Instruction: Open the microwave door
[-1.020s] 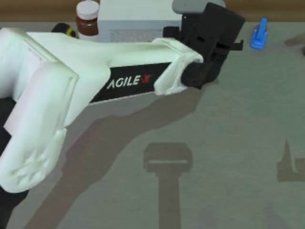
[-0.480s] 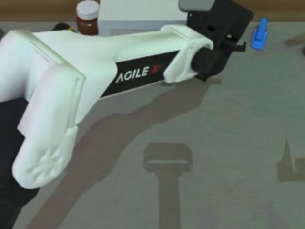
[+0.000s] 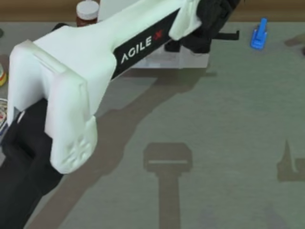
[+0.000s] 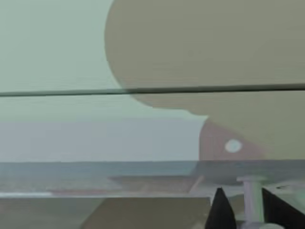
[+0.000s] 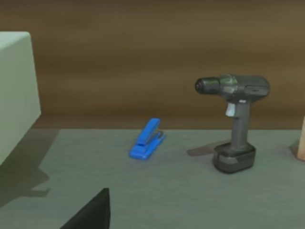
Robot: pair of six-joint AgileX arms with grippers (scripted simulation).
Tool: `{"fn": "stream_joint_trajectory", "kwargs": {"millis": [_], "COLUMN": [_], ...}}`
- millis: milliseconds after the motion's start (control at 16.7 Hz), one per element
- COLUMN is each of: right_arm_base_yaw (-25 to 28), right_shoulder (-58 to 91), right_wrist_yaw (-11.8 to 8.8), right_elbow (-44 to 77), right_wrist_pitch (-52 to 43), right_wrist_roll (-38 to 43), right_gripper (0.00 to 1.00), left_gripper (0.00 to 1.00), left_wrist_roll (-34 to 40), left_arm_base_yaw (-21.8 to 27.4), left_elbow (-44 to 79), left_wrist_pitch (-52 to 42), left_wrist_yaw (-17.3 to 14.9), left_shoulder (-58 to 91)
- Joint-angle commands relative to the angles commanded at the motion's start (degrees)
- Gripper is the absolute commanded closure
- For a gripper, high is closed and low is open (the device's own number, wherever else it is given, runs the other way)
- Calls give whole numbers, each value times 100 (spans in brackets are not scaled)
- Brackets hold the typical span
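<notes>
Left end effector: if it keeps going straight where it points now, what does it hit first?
Most likely the microwave: in the top view the left end effector points at its front by the far table edge. The left wrist view shows a pale surface filling the frame. Depth unclear.

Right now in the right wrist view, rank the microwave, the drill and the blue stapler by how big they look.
1. Microwave, largest, though cut off at the frame edge and nearest the camera.
2. Drill.
3. Blue stapler, smallest.
</notes>
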State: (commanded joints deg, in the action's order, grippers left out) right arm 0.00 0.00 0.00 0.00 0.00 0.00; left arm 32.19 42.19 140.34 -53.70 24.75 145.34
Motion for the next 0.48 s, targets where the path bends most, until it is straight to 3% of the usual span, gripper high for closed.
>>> {"fn": "stream_joint_trajectory", "kwargs": {"millis": [240,480], "right_arm_base_yaw": [0,0], "right_shoulder": [0,0], "right_wrist_yaw": [0,0], "right_elbow": [0,0], "right_wrist_pitch": [0,0], "right_wrist_roll": [0,0], "right_gripper": [0,0], "left_gripper": [100,100], "left_wrist_roll": [306,411], "left_arm_base_yaw": [-152,-213], "left_elbow": [1116,1501], "left_wrist_pitch": [-1377,-1789], "left_wrist_yaw": [-435,-597], "left_shoulder": [330,432]}}
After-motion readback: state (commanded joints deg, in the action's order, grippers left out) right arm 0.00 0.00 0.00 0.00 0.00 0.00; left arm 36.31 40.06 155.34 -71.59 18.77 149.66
